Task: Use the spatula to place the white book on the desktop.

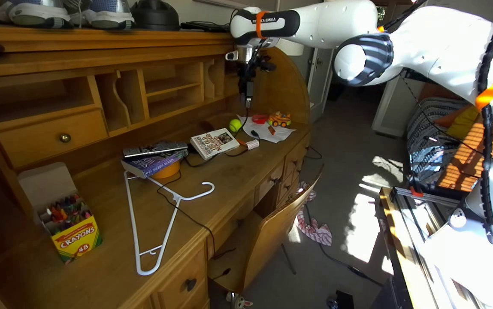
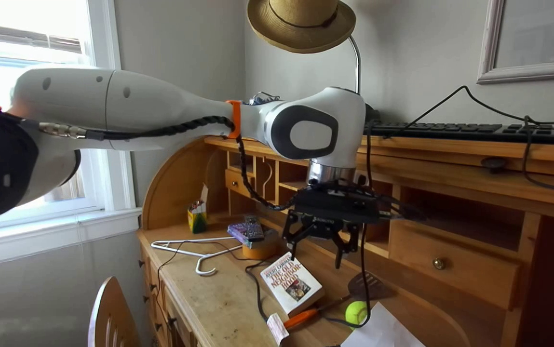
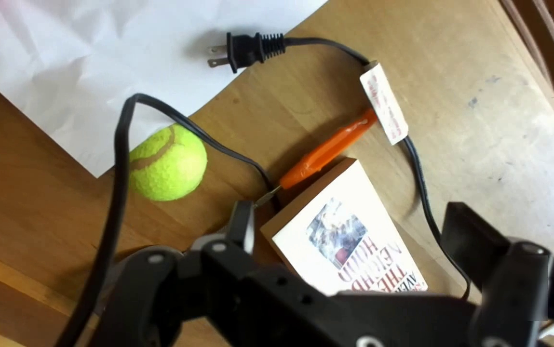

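- Near left in an exterior view: an open yellow crayon box [image 1: 77,240] holding crayons [image 1: 67,212].
- To its right: a white clothes hanger [image 1: 177,198], lying flat.
- Beyond the hanger: a remote control [image 1: 155,149] on a purple-covered book [image 1: 155,164], a round orange object [image 1: 167,171] partly beneath.
- Farther right: a tennis ball [image 1: 235,125] just beside a sheet of white paper [image 1: 279,136].
- On its far side: an orange toy vehicle [image 1: 279,119].
- In the wrist view: a black power plug [image 3: 245,50] across the paper's edge, its cord [image 3: 325,43] bearing a white label [image 3: 385,102].
- Near, right of the hanger: a wooden chair [image 1: 274,227].
- Upper right in an exterior view: a keyboard [image 2: 479,131]; left of it, a straw hat [image 2: 302,23].
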`<state>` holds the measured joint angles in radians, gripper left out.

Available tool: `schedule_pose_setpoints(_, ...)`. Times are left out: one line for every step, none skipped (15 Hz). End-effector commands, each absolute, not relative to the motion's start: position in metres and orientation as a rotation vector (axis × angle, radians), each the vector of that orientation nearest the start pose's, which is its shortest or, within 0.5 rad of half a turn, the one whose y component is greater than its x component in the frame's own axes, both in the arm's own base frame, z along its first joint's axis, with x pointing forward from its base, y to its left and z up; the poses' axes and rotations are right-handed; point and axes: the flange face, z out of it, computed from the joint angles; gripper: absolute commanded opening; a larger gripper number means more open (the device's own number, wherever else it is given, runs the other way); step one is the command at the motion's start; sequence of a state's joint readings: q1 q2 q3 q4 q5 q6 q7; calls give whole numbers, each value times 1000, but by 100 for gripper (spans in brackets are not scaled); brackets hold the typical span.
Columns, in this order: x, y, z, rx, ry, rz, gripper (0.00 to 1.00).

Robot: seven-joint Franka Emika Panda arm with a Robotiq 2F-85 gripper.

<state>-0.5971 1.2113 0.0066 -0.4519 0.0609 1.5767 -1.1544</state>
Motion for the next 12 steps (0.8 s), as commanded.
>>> schedule_pose_setpoints(646,-442,321,-2885,-727,47,100)
schedule_pose_setpoints(643,-443,327,-2882,-706,56,100)
schedule_pose_setpoints(640,-444,333,-2871,-657,44,100)
schedule_pose_setpoints(636,-443,340,-2859,-622,55,100)
schedule_pose_setpoints(633,-444,347,-2862,-536,45,100)
schedule_pose_setpoints(630,-444,353,-2855,-487,48,100)
schedule_pose_setpoints(630,-446,361,-2889,-378,41,100)
schedule_pose_setpoints(628,-447,369,-2904,-301,46,100)
schedule_pose_setpoints(626,-449,378,-2915,-222,34,100)
schedule_pose_setpoints(624,-449,386,-2917,-144,37,100)
schedule_pose_setpoints(622,-449,395,-2924,-65,37,100)
schedule_pose_setpoints(620,-450,404,-2929,16,31,100)
